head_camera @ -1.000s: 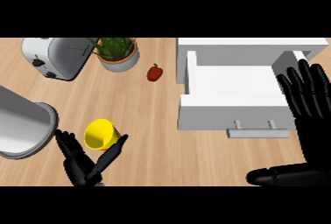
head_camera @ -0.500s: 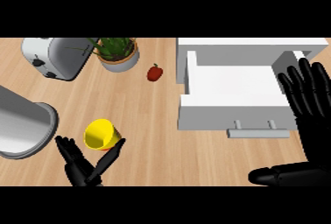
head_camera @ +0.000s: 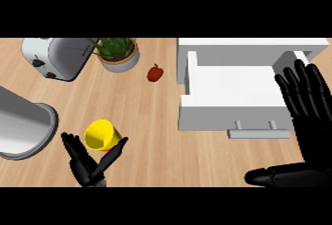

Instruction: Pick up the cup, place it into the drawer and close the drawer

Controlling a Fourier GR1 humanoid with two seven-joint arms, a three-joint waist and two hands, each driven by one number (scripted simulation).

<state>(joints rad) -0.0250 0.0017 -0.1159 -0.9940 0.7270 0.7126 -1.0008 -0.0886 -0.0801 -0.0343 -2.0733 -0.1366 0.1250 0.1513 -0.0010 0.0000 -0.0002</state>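
A yellow cup (head_camera: 102, 135) stands upright on the wooden counter at the lower left, its mouth facing up. Just below it my left hand (head_camera: 89, 165) stands open, fingers and thumb spread to either side of the cup's lower edge, apart from it or barely touching. The white drawer (head_camera: 233, 94) stands pulled open at the right, its inside bare and its handle (head_camera: 258, 130) facing me. My right hand (head_camera: 310, 99) is open with straight fingers over the drawer's right edge, its forearm running down to the lower right.
A silver toaster (head_camera: 55, 57) and a potted plant (head_camera: 118, 53) stand at the back left. A small red pepper (head_camera: 154, 73) lies left of the drawer. A large metal pot (head_camera: 19, 125) sits at the left edge, close to the cup.
My right hand has drifted slightly left over the drawer's edge. The left hand has moved slightly right and the cup stays where it was.
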